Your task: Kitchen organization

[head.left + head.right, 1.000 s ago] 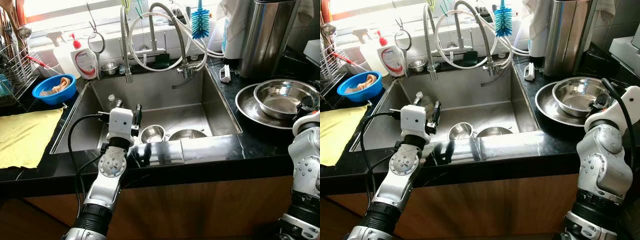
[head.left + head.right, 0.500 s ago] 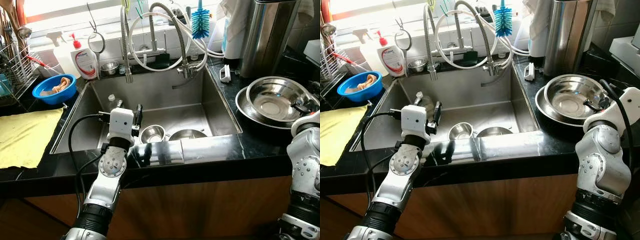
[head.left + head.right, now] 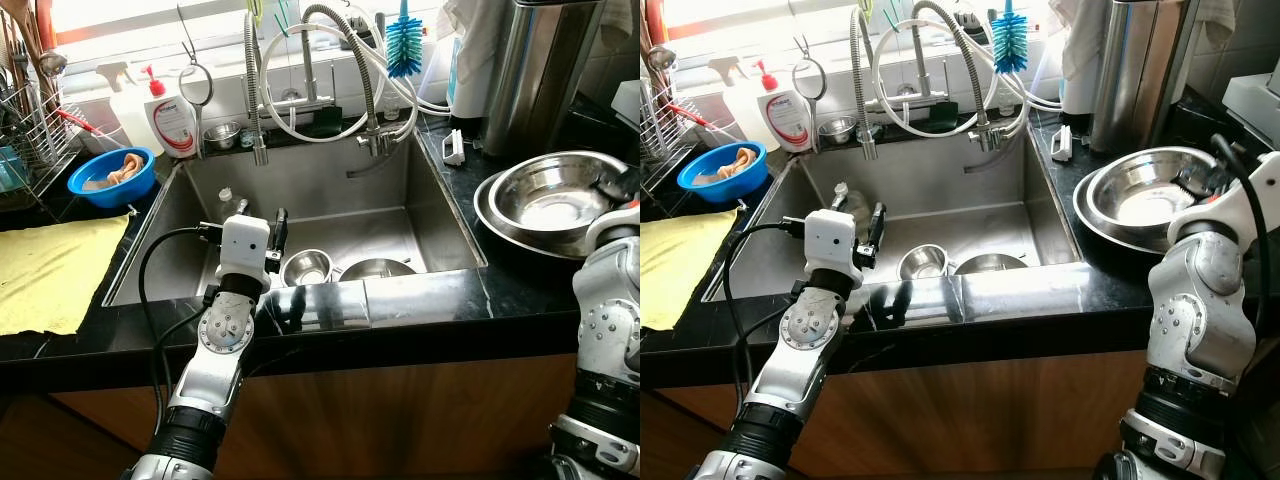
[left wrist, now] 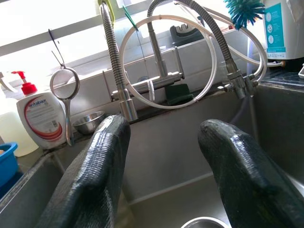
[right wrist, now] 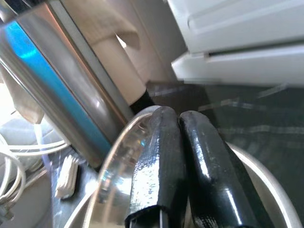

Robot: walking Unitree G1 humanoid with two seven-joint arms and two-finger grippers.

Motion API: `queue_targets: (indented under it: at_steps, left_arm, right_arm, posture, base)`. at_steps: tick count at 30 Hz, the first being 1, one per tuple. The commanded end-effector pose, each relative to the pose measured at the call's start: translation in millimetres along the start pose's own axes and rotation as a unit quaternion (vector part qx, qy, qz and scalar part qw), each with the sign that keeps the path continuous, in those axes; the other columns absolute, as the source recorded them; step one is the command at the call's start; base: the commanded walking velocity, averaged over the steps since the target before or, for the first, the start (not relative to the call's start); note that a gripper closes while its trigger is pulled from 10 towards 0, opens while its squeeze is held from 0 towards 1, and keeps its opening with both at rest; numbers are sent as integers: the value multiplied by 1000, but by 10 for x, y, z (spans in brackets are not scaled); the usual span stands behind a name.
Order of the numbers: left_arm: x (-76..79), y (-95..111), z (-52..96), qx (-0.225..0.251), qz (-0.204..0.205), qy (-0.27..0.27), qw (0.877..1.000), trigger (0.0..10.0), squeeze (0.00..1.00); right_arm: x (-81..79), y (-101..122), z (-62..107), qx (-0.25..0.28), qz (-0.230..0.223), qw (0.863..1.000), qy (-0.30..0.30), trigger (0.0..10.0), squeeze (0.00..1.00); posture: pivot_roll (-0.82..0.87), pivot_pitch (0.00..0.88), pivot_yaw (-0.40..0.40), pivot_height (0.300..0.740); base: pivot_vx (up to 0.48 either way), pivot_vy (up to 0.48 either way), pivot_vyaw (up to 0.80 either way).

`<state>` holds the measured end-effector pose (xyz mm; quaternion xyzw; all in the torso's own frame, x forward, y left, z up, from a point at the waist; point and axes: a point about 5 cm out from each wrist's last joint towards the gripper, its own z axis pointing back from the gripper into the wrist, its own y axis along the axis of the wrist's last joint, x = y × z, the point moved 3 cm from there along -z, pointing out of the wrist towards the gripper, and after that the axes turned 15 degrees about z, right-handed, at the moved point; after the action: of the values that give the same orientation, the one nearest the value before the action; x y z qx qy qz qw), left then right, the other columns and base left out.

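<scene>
Gripping the rim of a steel bowl (image 3: 1145, 197), the right gripper (image 5: 178, 166) has its two fingers pressed together on the thin metal edge. That bowl sits tilted inside a wider steel bowl (image 3: 498, 222) on the black counter (image 3: 420, 300) right of the sink (image 3: 320, 200), near a tall steel bin (image 3: 535, 70). The left gripper (image 4: 164, 156) hangs over the sink's front edge with its fingers spread wide and nothing between them, pointing toward the faucet (image 4: 156, 57) at the back. Down in the sink lie a small steel cup (image 3: 305, 266) and another bowl (image 3: 375, 268). Left of the sink are a yellow cloth (image 3: 50, 270), a blue bowl (image 3: 110, 178) and a soap bottle (image 3: 172, 118).
</scene>
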<state>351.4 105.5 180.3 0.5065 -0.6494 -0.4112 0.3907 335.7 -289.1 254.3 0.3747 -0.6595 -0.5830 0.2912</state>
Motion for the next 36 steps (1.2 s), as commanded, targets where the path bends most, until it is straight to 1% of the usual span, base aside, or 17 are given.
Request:
queue_targets:
  at_steps: [1,4,13,15,20,21,22,23,25,27,28,29,30,31,32,35,36]
  left_arm:
    - [-46,-8,-13,-5,-9,5,1000,10000,0]
    - [-47,-8,-13,-5,-8,6,1000,10000,0]
    - [-46,-11,-10,-5,-8,6,1000,10000,0]
    - [-54,-13,-7,-6,-9,7,1000,10000,0]
    - [-54,-13,-8,-6,-9,7,1000,10000,0]
    - [-54,-13,-9,-6,-9,7,1000,10000,0]
    - [-53,-12,-10,-6,-9,7,1000,10000,0]
    - [-53,-12,-11,-6,-9,7,1000,10000,0]
    - [-51,-11,-11,-5,-8,7,1000,10000,0]
    - [-47,-10,-12,-5,-8,8,1000,10000,0]
    - [-47,-10,-12,-5,-8,8,1000,10000,0]
    - [-44,-8,-13,-4,-7,8,1000,10000,0]
    - [-49,-6,-13,-3,-7,9,1000,10000,0]
    - [-49,-6,-13,-3,-7,9,1000,10000,0]
    - [-56,-6,-14,-3,-7,11,1000,10000,0]
    - [-52,-7,-17,-3,-7,11,1000,10000,0]
    - [-48,-5,-18,-2,-6,12,1000,10000,0]
  right_arm:
    - [-26,139,12,29,-4,1000,-4,10000,0]
    - [-50,264,11,68,4,998,2,10000,0]
    - [-173,268,10,75,7,997,26,10000,0]
    - [-211,276,12,81,1,996,38,0,0]
    - [-260,332,25,99,4,994,50,0,0]
    - [-300,370,34,110,10,992,61,4667,0]
    - [-371,426,55,126,15,989,82,10000,0]
    - [-419,461,71,136,18,986,96,10000,0]
    - [-646,568,160,169,24,972,162,10000,0]
    - [-772,571,203,173,31,963,202,10000,0]
    - [-772,571,203,173,31,963,202,10000,0]
    - [-850,582,235,180,33,956,228,10000,0]
    - [-976,587,281,185,40,944,270,10000,0]
    - [-976,587,281,185,40,944,270,10000,0]
    - [-1104,561,330,182,41,930,316,10000,0]
    - [-1278,449,392,170,55,910,374,10000,0]
    - [-1363,326,401,152,73,902,398,10000,0]
  posture:
    - [-264,0,153,740]
    - [-264,0,152,740]
    - [-260,0,148,740]
    - [-259,0,149,740]
    - [-260,0,150,740]
    - [-262,0,151,740]
    - [-262,0,151,740]
    - [-262,0,151,740]
    - [-262,0,151,740]
    - [-262,0,151,740]
    - [-262,0,151,740]
    - [-259,0,150,740]
    - [-259,0,150,740]
    - [-259,0,150,740]
    - [-262,0,149,740]
    - [-260,0,147,740]
    - [-254,0,144,740]
  base:
    - [0,0,0]
    - [0,0,0]
    - [0,0,0]
    - [0,0,0]
    - [0,0,0]
    - [0,0,0]
    - [0,0,0]
    - [0,0,0]
    - [0,0,0]
    - [0,0,0]
    - [0,0,0]
    - [0,0,0]
    - [0,0,0]
    - [0,0,0]
    - [0,0,0]
    - [0,0,0]
    - [0,0,0]
